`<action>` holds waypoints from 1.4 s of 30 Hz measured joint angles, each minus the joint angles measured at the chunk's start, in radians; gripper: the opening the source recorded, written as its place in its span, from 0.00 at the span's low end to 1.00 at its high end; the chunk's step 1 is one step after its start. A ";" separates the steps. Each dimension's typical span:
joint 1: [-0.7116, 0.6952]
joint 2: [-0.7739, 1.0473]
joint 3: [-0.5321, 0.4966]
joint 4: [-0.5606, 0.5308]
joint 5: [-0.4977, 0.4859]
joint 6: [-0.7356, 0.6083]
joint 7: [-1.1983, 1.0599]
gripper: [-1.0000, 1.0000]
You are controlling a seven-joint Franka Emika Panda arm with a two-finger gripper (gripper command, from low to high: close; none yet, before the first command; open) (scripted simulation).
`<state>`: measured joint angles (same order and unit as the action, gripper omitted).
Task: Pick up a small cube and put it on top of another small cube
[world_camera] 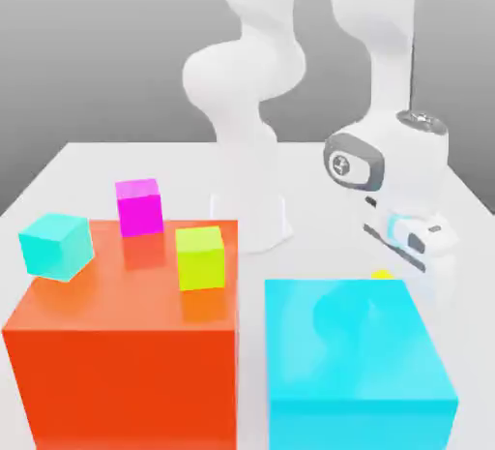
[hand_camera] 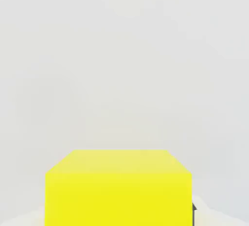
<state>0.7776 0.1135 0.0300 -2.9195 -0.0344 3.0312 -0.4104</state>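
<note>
The small yellow cube [world_camera: 382,274] rests on the white table, just behind the big cyan block, which hides most of it. In the hand view the yellow cube [hand_camera: 119,188] looms very close, right at the fingertips. My gripper [world_camera: 392,262] is lowered straight down over it and shut on it, fingertips hidden behind the cyan block. The small magenta cube [world_camera: 138,207] stands upright near the far edge of the big orange-red block's top, well toward the exterior view's left of the gripper.
The big orange-red block [world_camera: 121,371] also carries a lime cube [world_camera: 201,257] and, at its left edge, a small cyan cube [world_camera: 56,246]. The big cyan block [world_camera: 358,361] stands in front of the gripper. The arm's white base [world_camera: 261,225] rises behind.
</note>
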 joint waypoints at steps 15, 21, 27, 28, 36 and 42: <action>-0.231 -0.399 -0.125 0.144 -0.119 -0.565 0.177 0.00; -0.456 -0.587 -0.237 0.224 -0.178 -0.820 0.254 0.00; -0.697 -0.766 -0.342 0.304 -0.234 -1.071 0.324 0.00; -0.732 -0.794 -0.361 0.311 -0.239 -1.102 0.330 0.00; -0.780 -0.789 -0.446 0.185 -0.257 -0.951 0.314 1.00; -0.780 -0.797 -0.442 0.197 -0.258 -0.968 0.315 1.00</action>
<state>-0.0020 -0.6831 -0.4125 -2.7224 -0.2923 2.0633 -0.0954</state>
